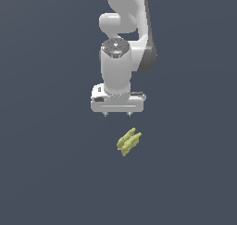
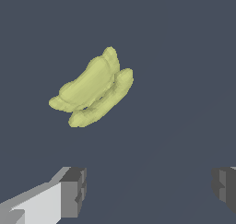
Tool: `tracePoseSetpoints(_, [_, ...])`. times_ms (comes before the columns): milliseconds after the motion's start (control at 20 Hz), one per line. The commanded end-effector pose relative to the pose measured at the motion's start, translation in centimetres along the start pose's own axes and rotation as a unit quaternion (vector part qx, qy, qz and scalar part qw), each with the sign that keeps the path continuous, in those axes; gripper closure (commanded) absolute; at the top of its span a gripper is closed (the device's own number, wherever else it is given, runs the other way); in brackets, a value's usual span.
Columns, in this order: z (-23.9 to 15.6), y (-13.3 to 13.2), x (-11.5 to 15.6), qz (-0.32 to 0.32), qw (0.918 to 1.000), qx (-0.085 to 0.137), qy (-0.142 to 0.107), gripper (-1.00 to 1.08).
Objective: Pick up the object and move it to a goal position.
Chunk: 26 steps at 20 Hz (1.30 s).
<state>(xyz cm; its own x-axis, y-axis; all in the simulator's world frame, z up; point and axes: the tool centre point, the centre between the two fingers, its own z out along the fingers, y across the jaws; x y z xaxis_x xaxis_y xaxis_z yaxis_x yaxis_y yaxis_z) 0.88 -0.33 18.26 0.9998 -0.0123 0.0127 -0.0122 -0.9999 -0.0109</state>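
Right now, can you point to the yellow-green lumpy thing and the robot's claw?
Yellow-green lumpy thing point(image 1: 128, 141): exterior view, middle of the bunch.
Claw point(image 1: 118, 114): exterior view, midway between its two fingertips, standing open.

The arm runs out past the exterior view's top edge. In the wrist view, both fingers of the gripper are cropped by the frame, one showing only a dark sliver
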Motion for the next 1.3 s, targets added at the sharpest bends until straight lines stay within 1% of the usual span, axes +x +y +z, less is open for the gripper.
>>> tracePoseSetpoints(0, [0.0, 0.0, 0.0, 0.0, 1.0, 0.0, 0.0, -0.92])
tracePoseSetpoints(150, [0.0, -0.5, 0.1, -0.008, 1.0, 0.0, -0.001, -0.92])
tracePoseSetpoints(400, [-0.2, -2.5, 0.2, -0.038, 0.9993, 0.0, -0.003, -0.92])
tracePoseSetpoints(650, [-0.2, -2.5, 0.2, -0.037, 0.9993, 0.0, -0.003, -0.92])
tracePoseSetpoints(950, [-0.1, -2.6, 0.5, -0.019, 0.9998, 0.0, -0.003, -0.92])
tracePoseSetpoints(1250, [0.3, -2.8, 1.2, 0.022, 0.9997, 0.001, -0.004, -0.92])
